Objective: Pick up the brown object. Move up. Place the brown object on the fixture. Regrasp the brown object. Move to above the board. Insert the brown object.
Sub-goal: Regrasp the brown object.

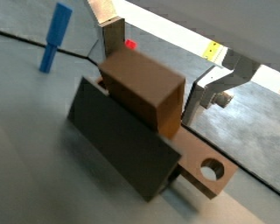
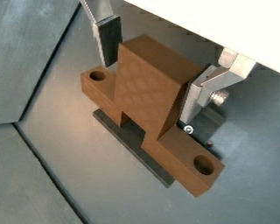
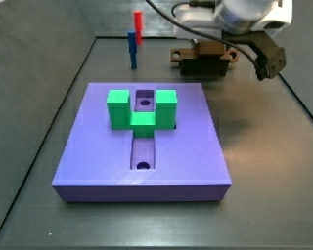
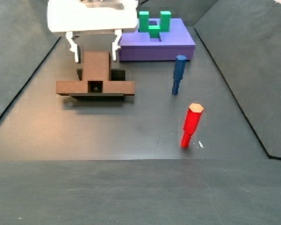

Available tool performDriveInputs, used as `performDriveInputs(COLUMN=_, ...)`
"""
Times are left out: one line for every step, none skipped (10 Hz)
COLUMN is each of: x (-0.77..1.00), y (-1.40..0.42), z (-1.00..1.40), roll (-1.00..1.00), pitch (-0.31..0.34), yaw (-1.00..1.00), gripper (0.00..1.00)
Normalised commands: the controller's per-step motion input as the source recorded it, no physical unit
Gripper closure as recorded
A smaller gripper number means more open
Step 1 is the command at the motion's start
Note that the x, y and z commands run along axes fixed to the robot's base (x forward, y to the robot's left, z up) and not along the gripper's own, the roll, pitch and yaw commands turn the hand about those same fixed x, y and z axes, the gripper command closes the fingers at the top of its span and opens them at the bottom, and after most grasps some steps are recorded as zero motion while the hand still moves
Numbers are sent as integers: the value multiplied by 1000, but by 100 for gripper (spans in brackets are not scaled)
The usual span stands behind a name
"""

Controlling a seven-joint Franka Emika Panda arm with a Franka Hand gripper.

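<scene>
- Two silver fingers [image 2: 104,39] stand either side of the raised middle block of the brown object [image 2: 149,101], spread apart; in both wrist views a sliver of gap shows on each side, so they seem to bracket the piece without squeezing it, though contact on the dark pads is hard to rule out.
- Left to right in a side view: the brown object [image 4: 94,81] lies crosswise on the fixture [image 4: 94,96], its holed ends sticking out past both sides of the dark bracket; right of it stand a blue peg [image 4: 178,74] and, nearer, a red peg [image 4: 192,126]; the board [image 4: 157,41] with its green block [image 4: 154,22] sits at the back of the worktop [image 4: 131,132].
- My reading of the step: the piece is already set down on the fixture, so this is the moment between placing and regrasping.
- Next, the fingers need to close squarely on the block's flat flanks, centred, so the bar lifts level and does not drag the fixture.
- Pose: the gripper [image 4: 91,48] leans well off vertical over the piece, wrist tilted, fingertips low beside the block; in a side view the gripper [image 3: 222,54] sits at the far right, well beyond the board [image 3: 146,146].
</scene>
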Motion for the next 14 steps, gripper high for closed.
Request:
performDriveInputs(x=49, y=29, z=-349, roll=186, pitch=0, yaw=80, gripper=0)
performDriveInputs(x=0, y=0, z=-43, roll=0, pitch=0, yaw=0, gripper=0)
performDriveInputs(x=-57, y=0, z=-166, roll=0, pitch=-60, yaw=0, gripper=0)
performDriveInputs(x=0, y=0, z=0, roll=0, pitch=6, yaw=0, gripper=0)
performDriveInputs(x=0, y=-26, z=0, roll=54, pitch=0, yaw=0, gripper=0)
performDriveInputs(x=-49, y=-149, z=0, roll=214, pitch=-86, yaw=0, gripper=0)
performDriveInputs(x=0, y=0, z=0, roll=0, pitch=0, yaw=0, gripper=100)
performDriveInputs(x=0, y=0, z=0, roll=0, pitch=0, yaw=0, gripper=100)
performDriveInputs(x=0, y=0, z=0, roll=0, pitch=0, yaw=0, gripper=100)
performDriveInputs(x=0, y=0, z=0, roll=0, pitch=0, yaw=0, gripper=100)
performDriveInputs(x=0, y=0, z=0, roll=0, pitch=0, yaw=0, gripper=100)
performDriveInputs(x=0, y=0, z=0, roll=0, pitch=0, yaw=0, gripper=100)
performDriveInputs(x=0, y=0, z=0, roll=0, pitch=0, yaw=0, gripper=100)
performDriveInputs(x=0, y=0, z=0, roll=0, pitch=0, yaw=0, gripper=100)
